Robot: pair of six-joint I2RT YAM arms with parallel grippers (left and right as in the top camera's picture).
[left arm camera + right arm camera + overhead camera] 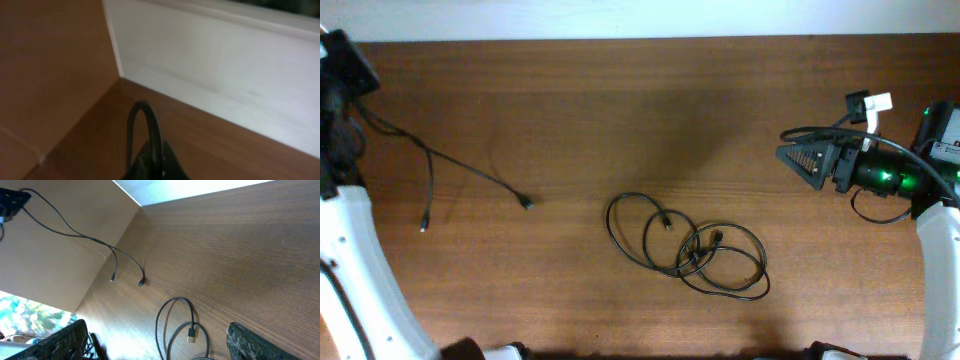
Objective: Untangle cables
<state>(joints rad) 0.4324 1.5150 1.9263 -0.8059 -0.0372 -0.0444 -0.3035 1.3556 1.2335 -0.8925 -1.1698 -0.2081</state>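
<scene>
One thin black cable [470,172] hangs apart on the left. It runs from my left gripper [348,70] at the far left corner, and its two plug ends hang in the air. In the left wrist view my gripper [156,161] is shut on a loop of this cable [145,127]. The other cables [685,245] lie as tangled loops in the middle front. My right gripper [788,152] hovers open to their right and farther back, holding nothing. The right wrist view shows its fingers [65,342] wide apart, with a cable loop and plug [191,332] between them on the table below.
A white wall [215,60] borders the far edge of the brown table [620,110]. A brown side panel [50,265] stands at the left end. Thick black robot cables curl by the right arm [880,175].
</scene>
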